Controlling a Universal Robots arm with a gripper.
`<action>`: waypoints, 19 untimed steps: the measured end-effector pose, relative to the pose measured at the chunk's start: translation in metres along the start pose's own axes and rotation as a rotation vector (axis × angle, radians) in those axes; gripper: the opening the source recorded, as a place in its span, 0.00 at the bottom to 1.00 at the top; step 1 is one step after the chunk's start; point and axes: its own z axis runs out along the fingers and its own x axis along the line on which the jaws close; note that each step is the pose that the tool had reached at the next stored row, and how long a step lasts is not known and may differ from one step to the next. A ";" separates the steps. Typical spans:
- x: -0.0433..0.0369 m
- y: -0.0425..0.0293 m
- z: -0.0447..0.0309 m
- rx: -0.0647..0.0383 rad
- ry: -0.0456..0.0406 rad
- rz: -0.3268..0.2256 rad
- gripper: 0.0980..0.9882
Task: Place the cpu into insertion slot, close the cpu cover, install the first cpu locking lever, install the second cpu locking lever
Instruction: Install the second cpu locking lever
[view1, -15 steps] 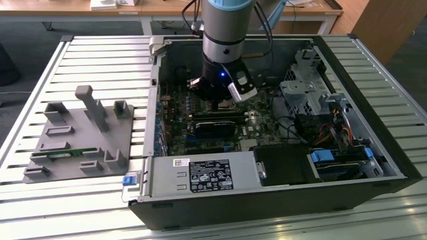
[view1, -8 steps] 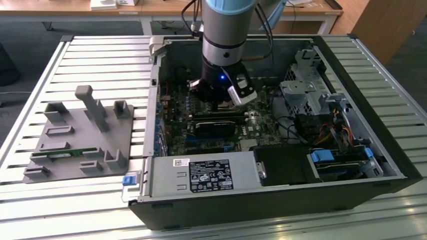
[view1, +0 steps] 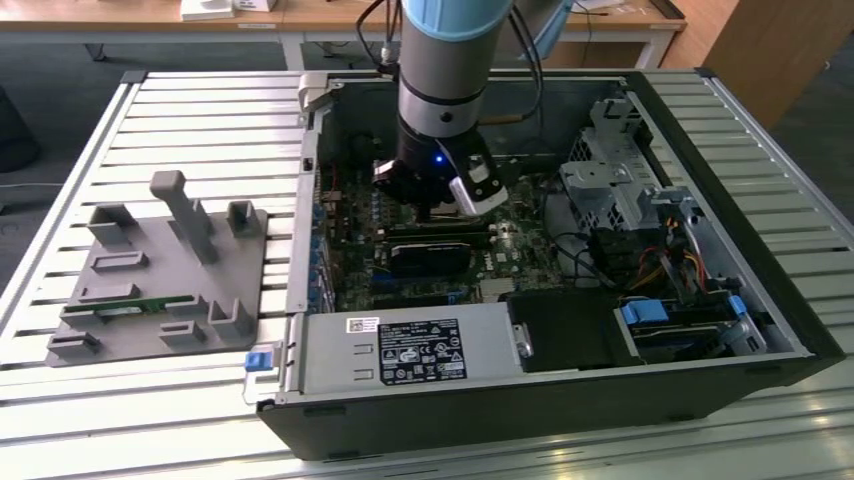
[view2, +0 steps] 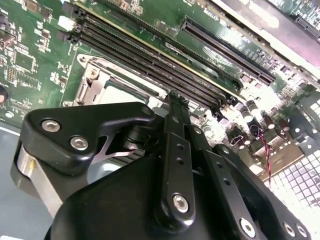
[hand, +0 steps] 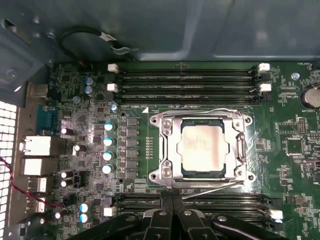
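CPU (hand: 202, 148) is seated in the insertion slot (hand: 172, 150) on the green board, silver top up, in the first wrist view. Cover frame (hand: 235, 131) looks folded down around it, chip showing through the cut-out. One thin lever wire (hand: 212, 187) lies slanted along the slot's edge nearest the gripper; I can't tell if it's hooked under its catch.

Gripper (view1: 447, 208) hangs just above the board inside the open PC case (view1: 534, 400), in the exterior view a little to the far side of the black module. In the second wrist view the fingers (view2: 175, 145) look drawn together with nothing between them. I see no part in hand.

My read on handling: chip is light, rigid and fragile underneath, so edges only, no sliding. Lever is springy stiff wire; I'd push on its bent end, not mid-span. Cover is thin sheet metal that bends easily, so press flat.
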 end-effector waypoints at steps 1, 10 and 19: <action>0.0006 -0.0003 0.0002 -0.002 0.0000 0.000 0.01; 0.0022 -0.0024 0.0103 -0.010 0.0002 0.000 0.01; 0.0026 -0.0118 0.0105 -0.065 0.0016 -0.001 0.01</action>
